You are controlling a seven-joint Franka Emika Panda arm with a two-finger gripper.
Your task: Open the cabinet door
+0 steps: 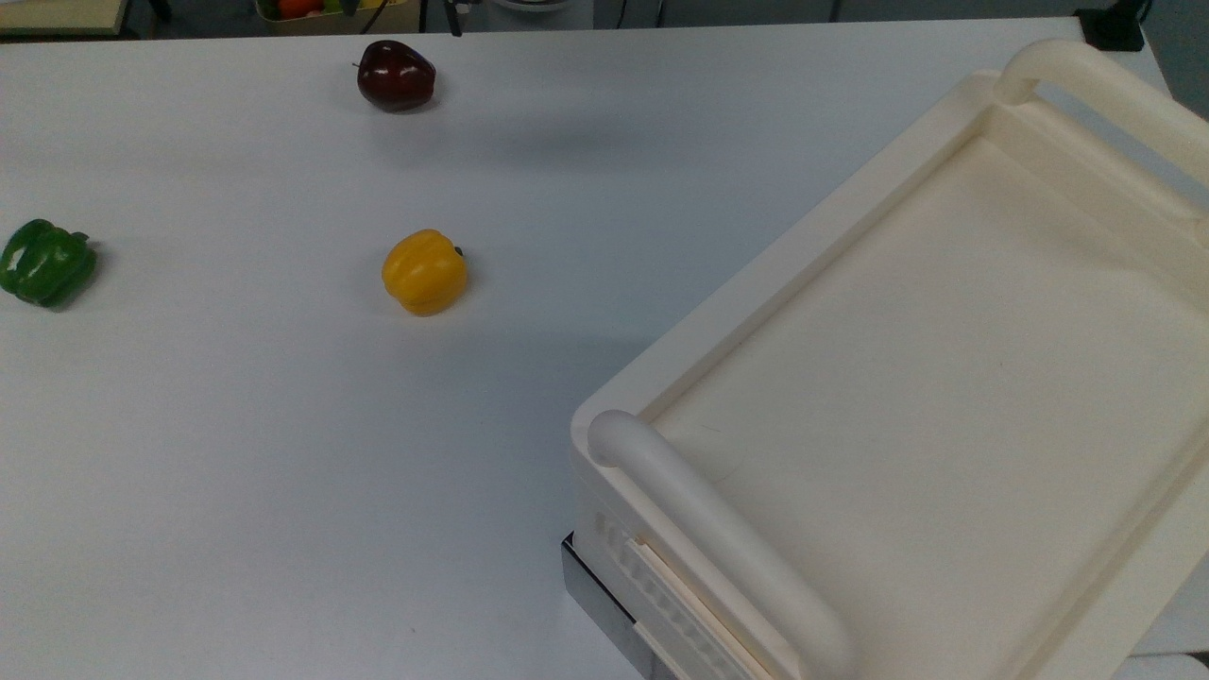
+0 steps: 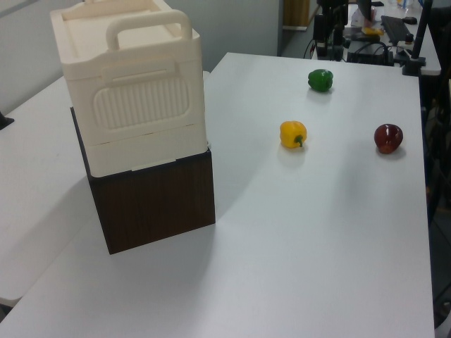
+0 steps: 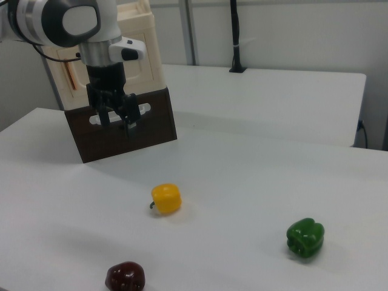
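Observation:
A cream-white cabinet (image 2: pixel 134 98) stands on a dark brown base (image 2: pixel 158 201), with thick tube handles on its top (image 1: pixel 926 378). In the right view its front carries the cabinet door (image 3: pixel 143 63), a cream panel with a small copper bar handle (image 3: pixel 71 76) near the right view's left edge. The door lies flat against the cabinet. My gripper (image 3: pixel 116 120) hangs fingers down in front of the cabinet, high up and well away from it, and to the right of the copper handle. It is open and holds nothing. The arm covers the middle of the door.
On the white table (image 1: pixel 236 453) lie a yellow pepper (image 1: pixel 424 271), a green pepper (image 1: pixel 45 263) and a dark red apple (image 1: pixel 396 75), all well apart from the cabinet. A second white table (image 3: pixel 273 97) stands behind in the right view.

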